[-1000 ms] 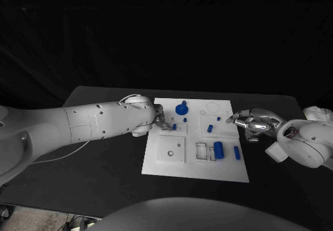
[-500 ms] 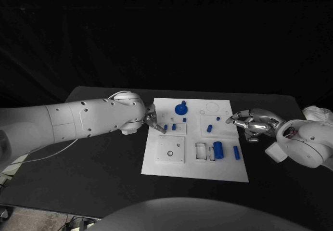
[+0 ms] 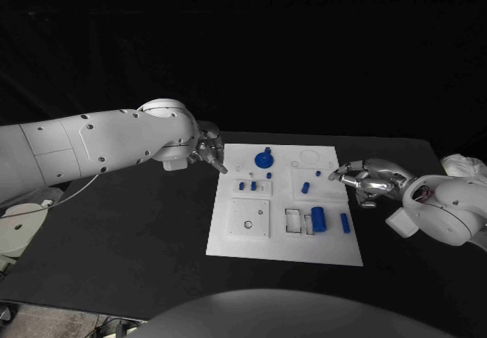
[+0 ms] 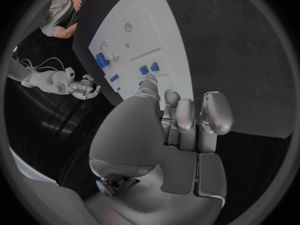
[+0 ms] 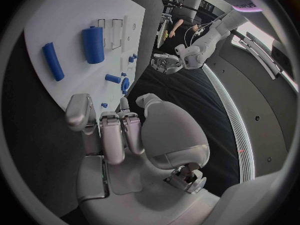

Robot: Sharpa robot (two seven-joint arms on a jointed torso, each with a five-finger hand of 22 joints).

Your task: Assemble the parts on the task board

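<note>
Black table [image 3: 132, 232] fills my head view, with the white board [image 3: 286, 248] in the middle and the blue parts on it: a round knobbed piece [image 3: 264, 159] at the far end, two small pegs [image 3: 248, 186] side by side left of centre, a stubby cylinder [image 3: 319, 219] and a slim bar [image 3: 345, 223] toward the near right. My left hand [image 3: 208, 150] hovers off the board's far left corner, fingers loosely apart and holding nothing; my right hand [image 3: 363, 177] sits just off the right edge, also empty as far as I can tell. From the left wrist, the fingers [image 4: 214, 114] are bent and bare, the pegs [image 4: 150, 68] beyond them on the board. From the right wrist, the hand [image 5: 119, 130] is spread with nothing in it, the cylinder [image 5: 93, 44] and bar [image 5: 52, 61] lying ahead. I judge these parts light, stiff plastic, smooth enough to slip or roll; I'd pinch the cylinder across its middle and the pegs by their sides, gently.
</note>
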